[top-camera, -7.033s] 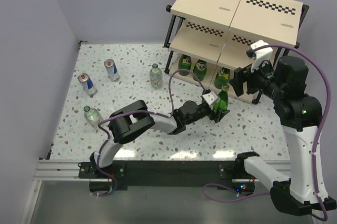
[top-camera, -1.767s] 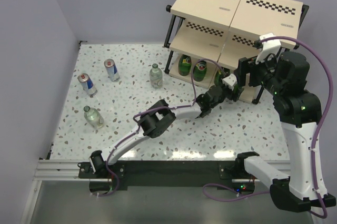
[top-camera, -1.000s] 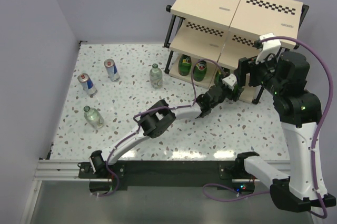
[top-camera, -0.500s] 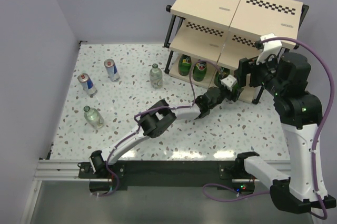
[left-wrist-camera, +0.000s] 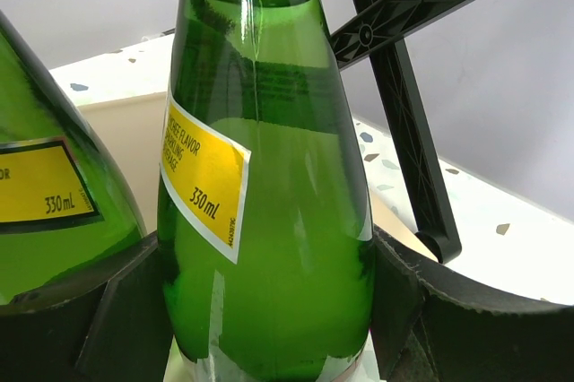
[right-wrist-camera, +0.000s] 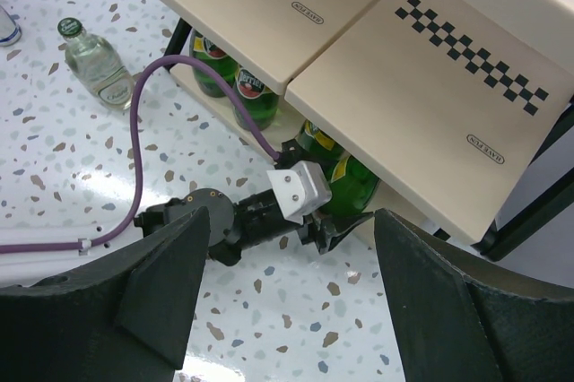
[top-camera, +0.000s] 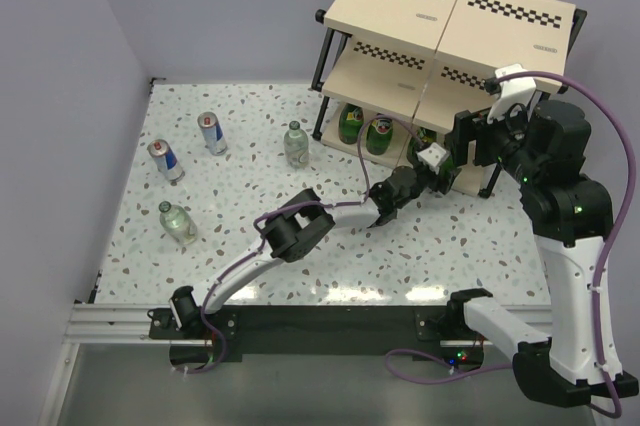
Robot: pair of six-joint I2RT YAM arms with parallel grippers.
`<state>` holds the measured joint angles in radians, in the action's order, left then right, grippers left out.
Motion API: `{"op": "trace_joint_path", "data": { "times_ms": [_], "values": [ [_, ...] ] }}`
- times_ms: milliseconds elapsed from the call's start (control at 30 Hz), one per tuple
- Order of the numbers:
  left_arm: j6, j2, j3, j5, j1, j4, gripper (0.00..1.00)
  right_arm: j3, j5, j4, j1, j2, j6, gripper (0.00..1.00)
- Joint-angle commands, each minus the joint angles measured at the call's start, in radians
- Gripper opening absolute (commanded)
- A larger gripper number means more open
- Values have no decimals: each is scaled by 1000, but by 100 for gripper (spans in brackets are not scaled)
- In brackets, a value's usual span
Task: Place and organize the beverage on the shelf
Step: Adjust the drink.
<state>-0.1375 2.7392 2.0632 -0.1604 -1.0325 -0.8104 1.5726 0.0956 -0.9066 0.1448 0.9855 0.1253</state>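
Observation:
A green bottle with a yellow label (left-wrist-camera: 269, 221) stands on the shelf's (top-camera: 450, 6) bottom board at the right. My left gripper (left-wrist-camera: 269, 310) holds this bottle, its jaws on either side; it also shows in the top view (top-camera: 428, 168). Another green bottle (left-wrist-camera: 45, 203) stands just to the left. In the right wrist view, this bottle (right-wrist-camera: 348, 186) is partly hidden under the middle board, with three others (right-wrist-camera: 256, 95) further left on the same tier. My right gripper (right-wrist-camera: 291, 221) is open and empty, hovering above the left gripper at the shelf front.
On the speckled table stand two clear bottles (top-camera: 295, 143) (top-camera: 177, 223) and two blue-and-silver cans (top-camera: 211, 132) (top-camera: 165, 159), all left of the shelf. A black frame tube (left-wrist-camera: 395, 86) crosses behind the bottle. The left arm's purple cable (right-wrist-camera: 152, 68) loops in front of the shelf.
Seven seconds ago my left gripper held the green bottle above the table in front of the shelf. Now the bottle stands on the bottom tier, and the left arm has moved toward the shelf.

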Motion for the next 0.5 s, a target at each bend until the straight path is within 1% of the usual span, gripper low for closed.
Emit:
{"op": "trace_joint_path", "data": {
  "times_ms": [0, 133, 267, 467],
  "values": [
    [10, -70, -18, 15, -12, -64, 24, 41, -2, 9, -2, -16, 8, 77],
    [7, -69, -17, 22, -12, -69, 22, 44, -2, 6, -2, -18, 8, 77],
    [4, -73, -35, 32, -12, -102, 35, 46, -4, 6, -2, -19, 10, 77],
    [16, -61, -20, 53, -8, -122, 38, 46, -4, 6, -4, -19, 11, 78]
  ]
}}
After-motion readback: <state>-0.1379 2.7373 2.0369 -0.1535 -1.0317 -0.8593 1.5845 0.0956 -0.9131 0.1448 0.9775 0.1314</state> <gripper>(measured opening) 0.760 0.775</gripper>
